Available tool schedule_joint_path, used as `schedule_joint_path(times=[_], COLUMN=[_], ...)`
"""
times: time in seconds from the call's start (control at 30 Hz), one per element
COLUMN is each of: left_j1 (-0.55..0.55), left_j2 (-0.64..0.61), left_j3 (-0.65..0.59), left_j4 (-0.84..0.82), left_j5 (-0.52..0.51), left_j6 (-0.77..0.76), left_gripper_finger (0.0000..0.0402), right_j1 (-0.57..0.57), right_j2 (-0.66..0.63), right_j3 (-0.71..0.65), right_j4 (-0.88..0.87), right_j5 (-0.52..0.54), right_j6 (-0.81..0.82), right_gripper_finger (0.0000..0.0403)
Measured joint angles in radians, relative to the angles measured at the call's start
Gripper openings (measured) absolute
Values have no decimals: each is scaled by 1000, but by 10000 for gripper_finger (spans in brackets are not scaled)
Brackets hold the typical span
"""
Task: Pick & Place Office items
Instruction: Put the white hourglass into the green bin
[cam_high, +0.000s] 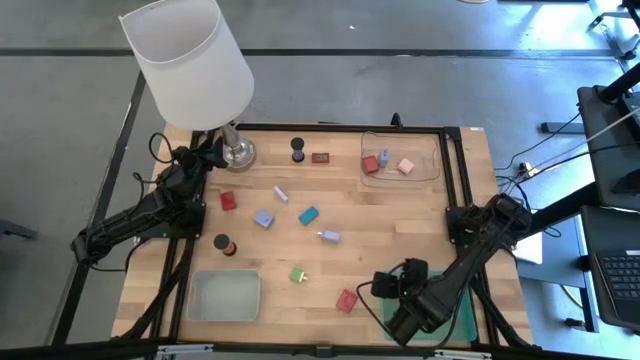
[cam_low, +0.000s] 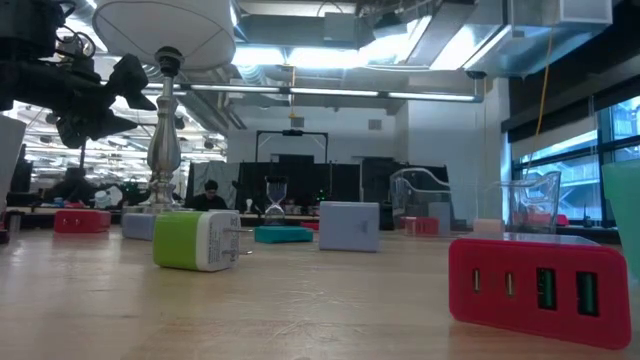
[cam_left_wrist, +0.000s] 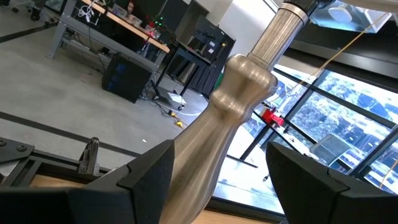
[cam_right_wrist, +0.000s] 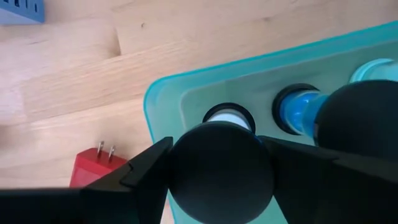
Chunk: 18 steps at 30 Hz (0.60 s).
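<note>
The right claw (cam_right_wrist: 214, 171) sits over the teal tray (cam_high: 462, 322) at the worktop's front right corner, jaws partly apart around a dark cylinder (cam_right_wrist: 221, 163) standing on end in the tray. A second one with a blue middle (cam_right_wrist: 298, 106) stands right beside it. Can't tell if the jaws are gripping or just bracketing it, and that's the risk: if they're letting go and the arm lifts crooked, a finger could catch the cap and tip it into its neighbour. The red charger (cam_right_wrist: 93, 169) lies just outside the tray wall, so a low swing out could shove it too. The left claw (cam_left_wrist: 217, 186) bugs me more. Its jaws are wide and straddling the lamp stem (cam_left_wrist: 233, 118) at the back left corner, apparently not squeezing it. Any sideways twitch there and that top-heavy lamp could go over onto the pieces nearby. Loads of items are left out on the bare wood, like the green plug (cam_low: 198, 240) near the front edge and the teal block (cam_high: 308, 215) mid-worktop, with a few already in the clear tray (cam_high: 432, 172) at the back right.
</note>
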<state>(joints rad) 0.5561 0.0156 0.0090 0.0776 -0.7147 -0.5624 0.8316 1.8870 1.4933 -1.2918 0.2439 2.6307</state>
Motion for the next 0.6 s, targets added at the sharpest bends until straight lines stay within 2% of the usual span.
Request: schedule_joint_path(times=[0.6], left_j1=[0], left_j2=[0], left_j3=[0], left_j4=[0], left_j5=[0], left_j6=[0], left_gripper_finger=[251], right_j1=[-20], right_j2=[31], right_j3=[0], right_j4=[36], right_j5=[0], right_j6=[-51], right_gripper_finger=[233])
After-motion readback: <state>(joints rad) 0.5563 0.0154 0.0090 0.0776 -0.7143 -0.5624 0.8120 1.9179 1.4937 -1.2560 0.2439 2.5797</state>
